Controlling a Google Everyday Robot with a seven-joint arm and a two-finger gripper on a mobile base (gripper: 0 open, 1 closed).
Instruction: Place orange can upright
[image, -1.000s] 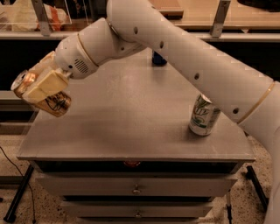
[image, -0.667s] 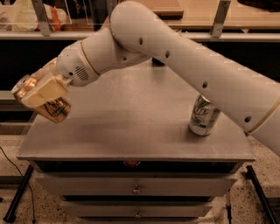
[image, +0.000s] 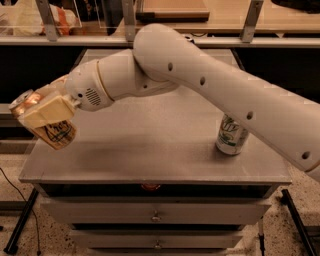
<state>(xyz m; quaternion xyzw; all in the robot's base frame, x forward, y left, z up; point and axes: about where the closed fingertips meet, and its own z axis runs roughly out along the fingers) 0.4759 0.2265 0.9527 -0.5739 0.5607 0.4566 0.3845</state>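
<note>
We saw gripper (image: 46, 117) clenched around orange can (image: 60, 135), can tilted, held at left edge of table (image: 150, 150). We judged release here risky: tilted can could topple, roll off edge.

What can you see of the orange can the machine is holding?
The orange can looks like shiny copper-orange metal with dark script lettering and a silver end facing up-left. It is tilted, held in the air by the left edge of the table. The gripper, at the picture's left, has its jaws shut on it; nothing else touches it.
</note>
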